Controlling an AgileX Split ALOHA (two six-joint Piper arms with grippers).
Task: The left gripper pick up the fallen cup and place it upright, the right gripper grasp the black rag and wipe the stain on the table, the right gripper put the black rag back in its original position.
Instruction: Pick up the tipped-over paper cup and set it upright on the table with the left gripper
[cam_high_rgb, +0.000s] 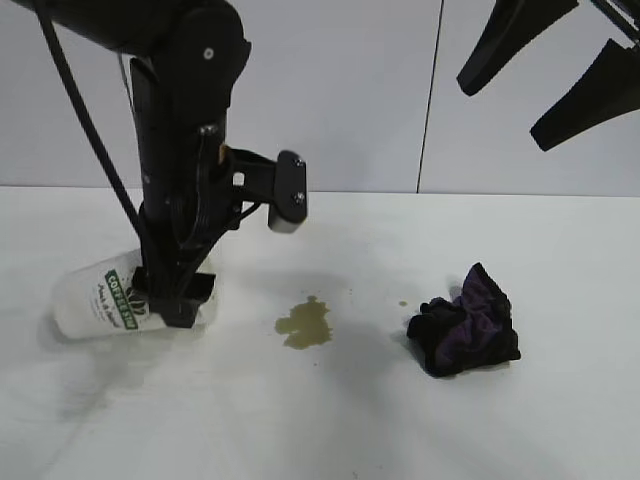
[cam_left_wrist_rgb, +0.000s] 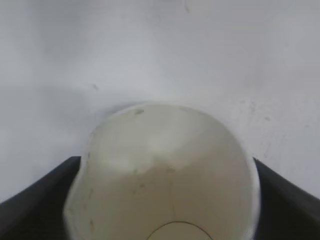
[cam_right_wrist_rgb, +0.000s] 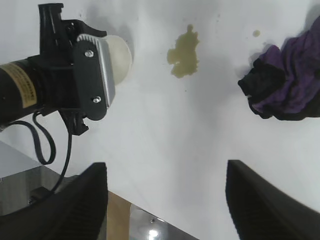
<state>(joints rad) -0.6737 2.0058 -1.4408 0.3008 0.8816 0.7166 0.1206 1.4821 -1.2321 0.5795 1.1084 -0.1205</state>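
Left gripper (cam_high_rgb: 178, 305) clasping tilted cup (cam_high_rgb: 95, 300) just above table (cam_high_rgb: 320, 420); right gripper (cam_high_rgb: 560, 75) raised, jaws apart, empty; stain (cam_high_rgb: 305, 323) beside black rag (cam_high_rgb: 465, 322)

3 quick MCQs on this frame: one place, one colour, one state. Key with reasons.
1. Where is the stain?
A. Between the cup and the rag
B. Under the rag
C. Inside the cup

2. What colour is the rag?
A. White
B. Black and purple
C. Green

3. How is the cup?
A. Upright
B. On its side
C. Upside down on the rag

Key:
1 A: in the exterior view the blotch lies on the bare table, cup to its left, rag to its right, touching neither.
2 B: the rag has black edges and purple folds.
3 B: its logo wall faces up, and the left hand is closed on it. The right hand is raised, open and empty.
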